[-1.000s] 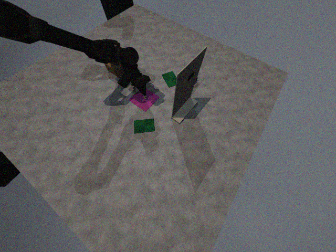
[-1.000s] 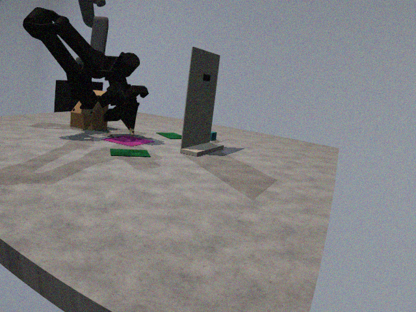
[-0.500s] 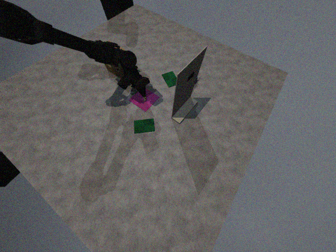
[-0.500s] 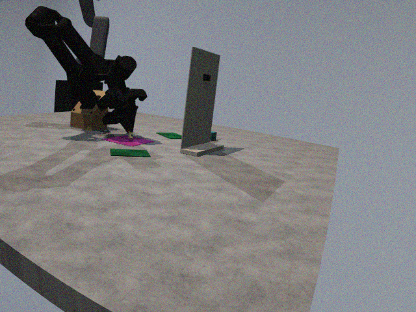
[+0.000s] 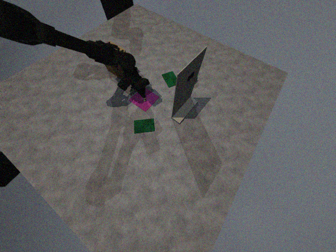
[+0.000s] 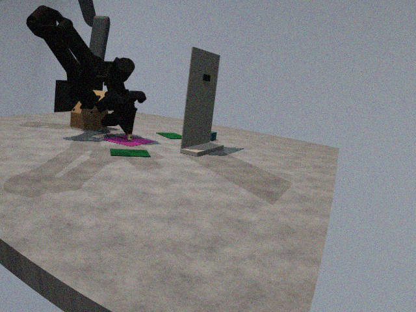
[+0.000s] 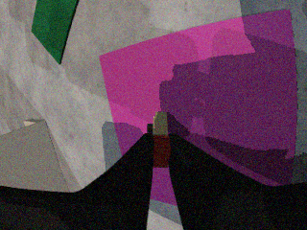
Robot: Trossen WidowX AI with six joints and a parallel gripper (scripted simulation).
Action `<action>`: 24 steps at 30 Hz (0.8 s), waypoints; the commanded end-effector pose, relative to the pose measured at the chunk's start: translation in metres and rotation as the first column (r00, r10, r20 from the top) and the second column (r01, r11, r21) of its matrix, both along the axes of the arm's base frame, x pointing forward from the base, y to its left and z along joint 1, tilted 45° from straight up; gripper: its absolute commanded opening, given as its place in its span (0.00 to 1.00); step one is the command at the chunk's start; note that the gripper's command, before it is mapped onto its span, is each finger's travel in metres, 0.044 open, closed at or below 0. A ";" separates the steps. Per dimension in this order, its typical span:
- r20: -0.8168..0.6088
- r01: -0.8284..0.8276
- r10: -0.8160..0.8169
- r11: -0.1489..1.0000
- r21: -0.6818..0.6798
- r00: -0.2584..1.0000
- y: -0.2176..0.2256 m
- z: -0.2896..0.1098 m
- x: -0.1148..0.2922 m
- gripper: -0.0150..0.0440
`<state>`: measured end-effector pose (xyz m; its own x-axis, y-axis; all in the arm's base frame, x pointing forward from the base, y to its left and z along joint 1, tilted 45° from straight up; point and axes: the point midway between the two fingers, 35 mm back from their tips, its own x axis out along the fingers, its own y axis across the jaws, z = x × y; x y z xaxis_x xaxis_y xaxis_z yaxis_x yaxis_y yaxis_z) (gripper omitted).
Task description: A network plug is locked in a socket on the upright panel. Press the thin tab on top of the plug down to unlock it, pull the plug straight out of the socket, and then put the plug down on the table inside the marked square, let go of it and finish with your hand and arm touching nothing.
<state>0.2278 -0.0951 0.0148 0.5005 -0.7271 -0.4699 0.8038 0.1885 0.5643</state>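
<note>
You see one arm [image 6: 67, 50] with one gripper [image 6: 129, 136], one plug [image 7: 160, 125], one upright panel [image 6: 199, 101] bearing one socket [image 6: 206, 77], one magenta square [image 5: 143, 100], two green patches [image 5: 144, 126] [image 5: 169, 79], one tan box [image 6: 88, 117], and one table [image 5: 163, 176]
</note>
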 end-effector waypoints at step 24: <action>-0.001 0.000 0.000 1.000 0.002 1.000 0.000 0.000 0.000 0.52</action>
